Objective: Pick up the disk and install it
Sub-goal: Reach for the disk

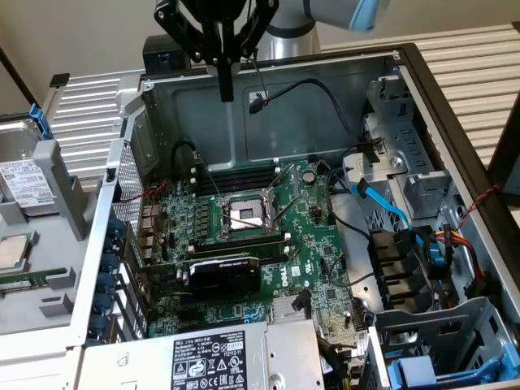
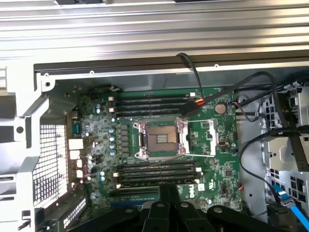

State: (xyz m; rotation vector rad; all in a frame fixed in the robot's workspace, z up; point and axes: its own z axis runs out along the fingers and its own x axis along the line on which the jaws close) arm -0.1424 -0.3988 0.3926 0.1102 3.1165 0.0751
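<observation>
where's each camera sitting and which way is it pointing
Exterior view: off the arm, high up, looking down at a slant into the open computer case; the arm and shut gripper hang over it; the disk lies outside, at the exterior view's left.
Wrist view: on the wrist, looking down onto the motherboard; its own dark fingers show.
Both share the processor socket.

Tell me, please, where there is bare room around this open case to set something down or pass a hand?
Bare: the slatted surface beyond the case's far wall; but in the space before that metal wall, above the memory slots, a loose black cable hangs. Crowded: the drive cage side, with blue and black cables, and the rack holding the disk on the exterior view's left.
</observation>
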